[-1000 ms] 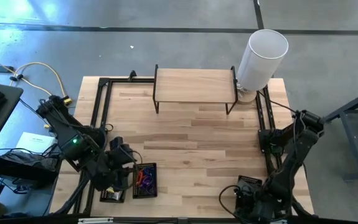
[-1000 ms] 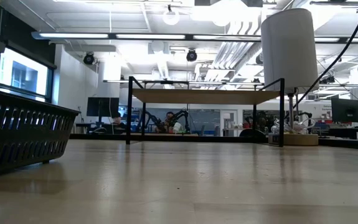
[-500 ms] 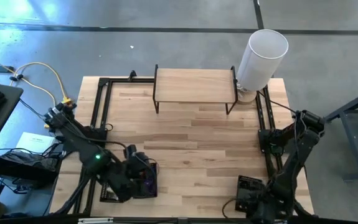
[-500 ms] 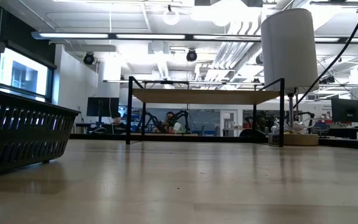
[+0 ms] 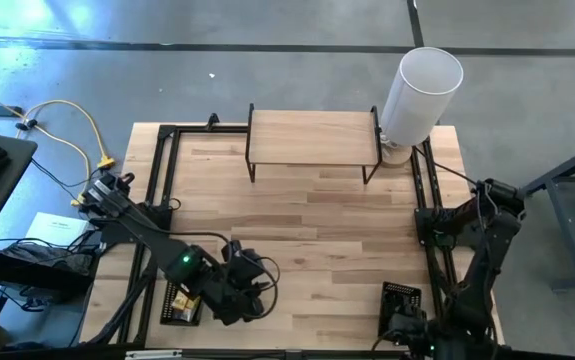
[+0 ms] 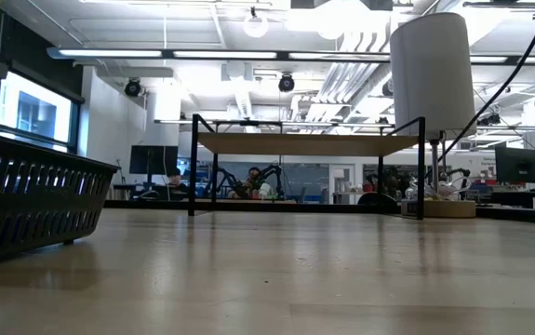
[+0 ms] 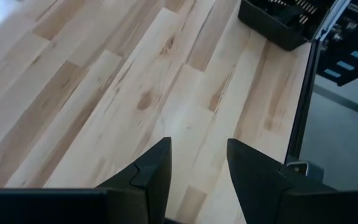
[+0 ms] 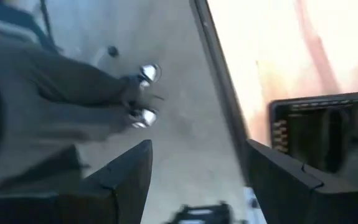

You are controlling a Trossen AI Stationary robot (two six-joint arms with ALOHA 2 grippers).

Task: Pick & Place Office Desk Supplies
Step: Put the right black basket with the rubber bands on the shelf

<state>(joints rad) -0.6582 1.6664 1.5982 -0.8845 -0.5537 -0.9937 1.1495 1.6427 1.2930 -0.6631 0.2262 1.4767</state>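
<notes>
My left gripper (image 5: 259, 290) (image 7: 197, 146) hangs open over bare wood near the table's front left, with nothing between its fingers. Just to its left stands a black mesh tray (image 5: 180, 303) with small yellow packets (image 5: 179, 298) in it; the arm hides whatever lies next to that tray. My right gripper (image 5: 409, 330) (image 8: 197, 149) is open at the table's near right corner, beside another black mesh tray (image 5: 400, 296) (image 8: 315, 134). It holds nothing. Neither gripper shows in the low view, only a mesh tray (image 6: 25, 205) at the left.
A raised wooden shelf on black legs (image 5: 312, 140) stands at the back middle, with a tall white cylinder (image 5: 422, 90) at the back right. Black rails (image 5: 162, 170) run along both table sides. A person's legs and shoes (image 8: 144, 93) show on the floor beyond the near edge.
My left gripper has swung from over the left trays toward the table's right and near edges and come lower, and the arm now covers the tray with the coloured loops. My right gripper has shifted a little toward the table's near edge, uncovering more of its tray.
</notes>
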